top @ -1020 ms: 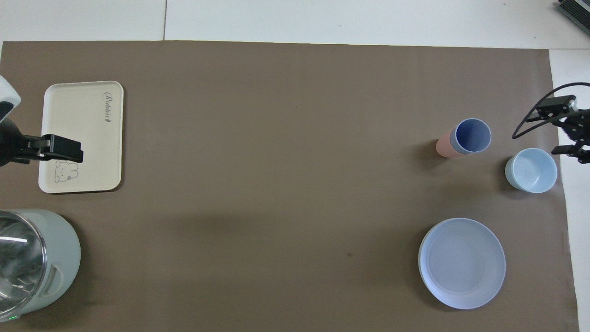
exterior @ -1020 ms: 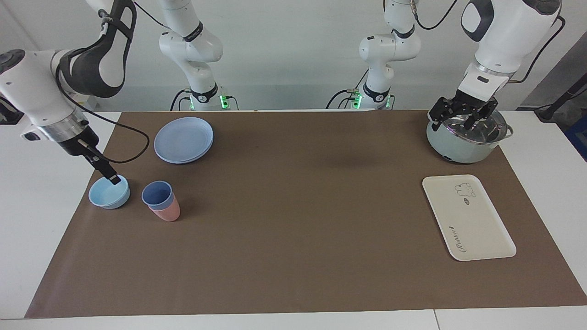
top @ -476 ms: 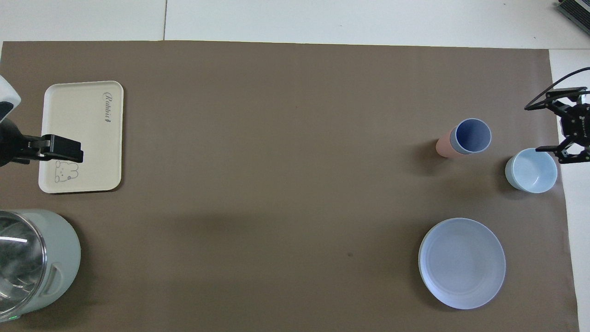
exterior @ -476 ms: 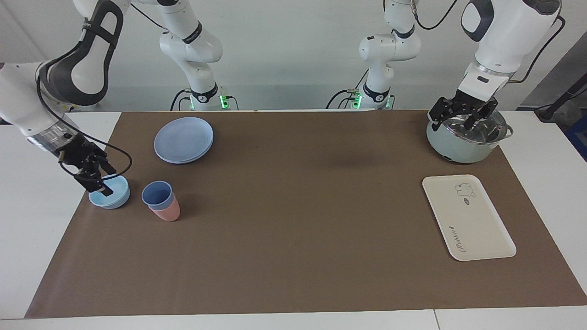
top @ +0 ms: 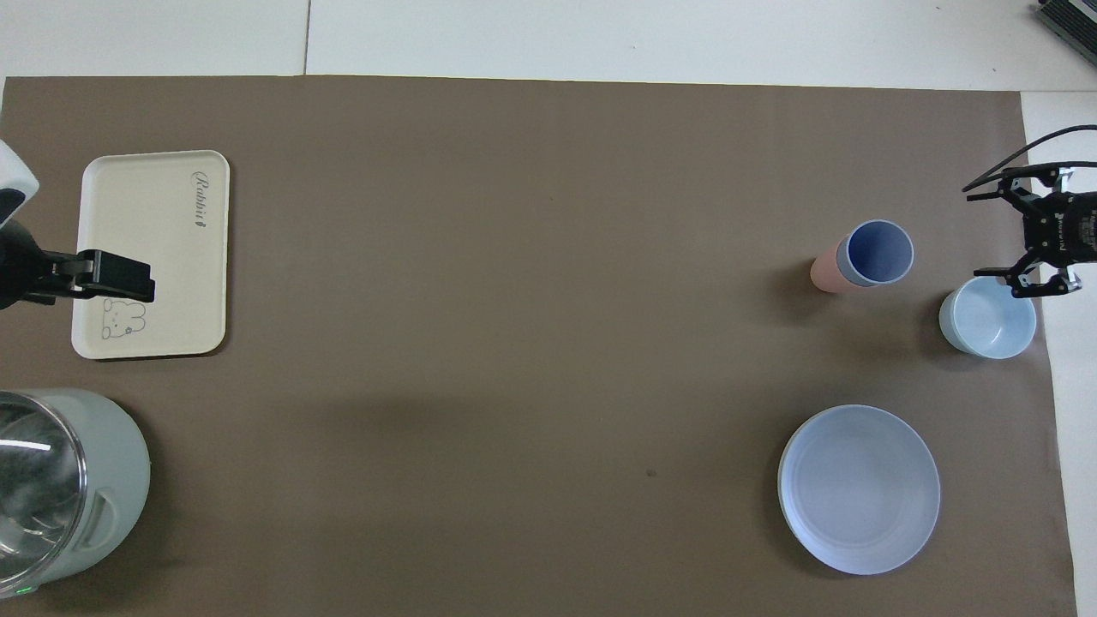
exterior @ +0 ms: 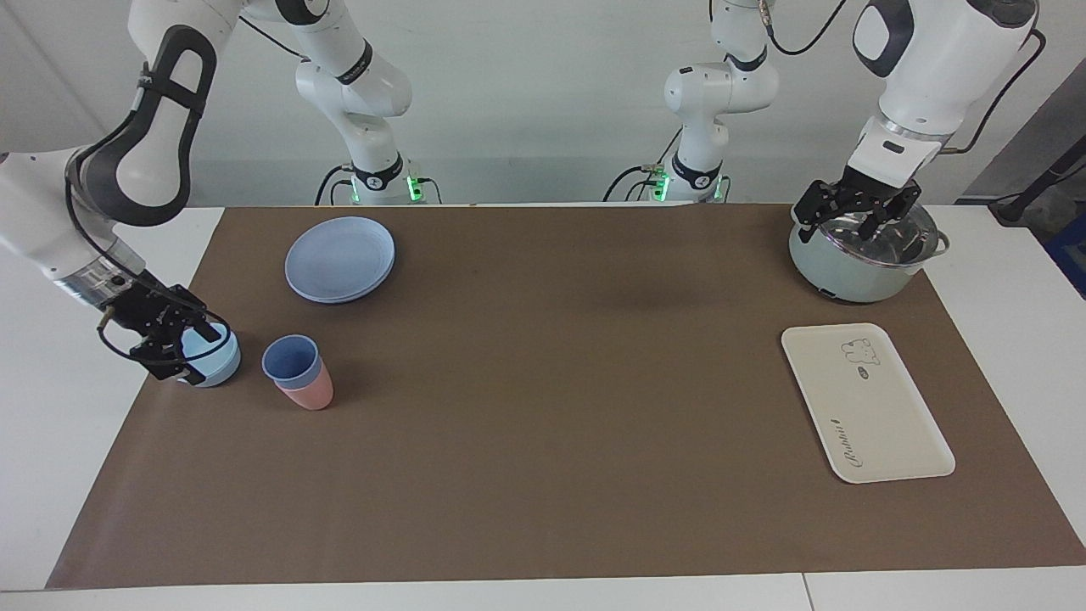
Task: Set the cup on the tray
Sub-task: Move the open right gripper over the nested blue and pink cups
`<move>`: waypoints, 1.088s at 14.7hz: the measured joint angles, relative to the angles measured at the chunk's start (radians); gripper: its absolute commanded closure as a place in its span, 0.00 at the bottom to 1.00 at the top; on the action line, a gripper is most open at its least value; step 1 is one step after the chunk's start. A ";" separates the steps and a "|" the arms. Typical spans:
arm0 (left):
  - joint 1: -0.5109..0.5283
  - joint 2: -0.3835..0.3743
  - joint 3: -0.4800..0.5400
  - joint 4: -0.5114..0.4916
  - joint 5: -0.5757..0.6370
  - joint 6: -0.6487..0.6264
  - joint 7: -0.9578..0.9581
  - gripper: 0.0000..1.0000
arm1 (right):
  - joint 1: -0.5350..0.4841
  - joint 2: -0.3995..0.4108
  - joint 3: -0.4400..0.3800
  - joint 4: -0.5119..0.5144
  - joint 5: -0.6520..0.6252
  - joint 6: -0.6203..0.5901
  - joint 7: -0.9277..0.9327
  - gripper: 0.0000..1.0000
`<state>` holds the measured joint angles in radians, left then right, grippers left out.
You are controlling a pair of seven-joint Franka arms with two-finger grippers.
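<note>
The cup, a periwinkle-blue tumbler, stands nested in a salmon-pink tumbler toward the right arm's end of the table. My right gripper is open and well above the table near the light-blue bowl, a short gap from the cup, holding nothing. The cream tray lies bare toward the left arm's end. My left gripper waits open above the tray.
A round blue plate lies nearer to the robots than the cup. The steel-lined pale green pot stands nearer to the robots than the tray. A brown mat covers the table.
My right gripper has swung round and dropped from over the bowl to a steep, downward-pointing pose still well above the table. The left arm, cup and tray have not moved.
</note>
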<state>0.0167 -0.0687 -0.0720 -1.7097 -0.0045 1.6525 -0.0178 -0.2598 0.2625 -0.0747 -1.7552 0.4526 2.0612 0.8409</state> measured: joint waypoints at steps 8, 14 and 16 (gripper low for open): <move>0.000 0.000 0.000 0.000 0.000 0.000 0.000 0.00 | 0.057 0.002 0.001 -0.060 0.000 0.144 0.044 0.00; 0.000 0.000 0.000 0.000 0.000 0.000 0.000 0.00 | 0.015 0.025 0.000 -0.070 0.139 0.075 0.044 0.00; 0.000 0.000 0.000 0.000 0.000 0.000 0.000 0.00 | -0.011 0.065 0.000 -0.059 0.185 0.031 -0.017 0.00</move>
<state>0.0167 -0.0687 -0.0720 -1.7097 -0.0045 1.6525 -0.0178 -0.2708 0.3277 -0.0748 -1.8139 0.6379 2.0921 0.8238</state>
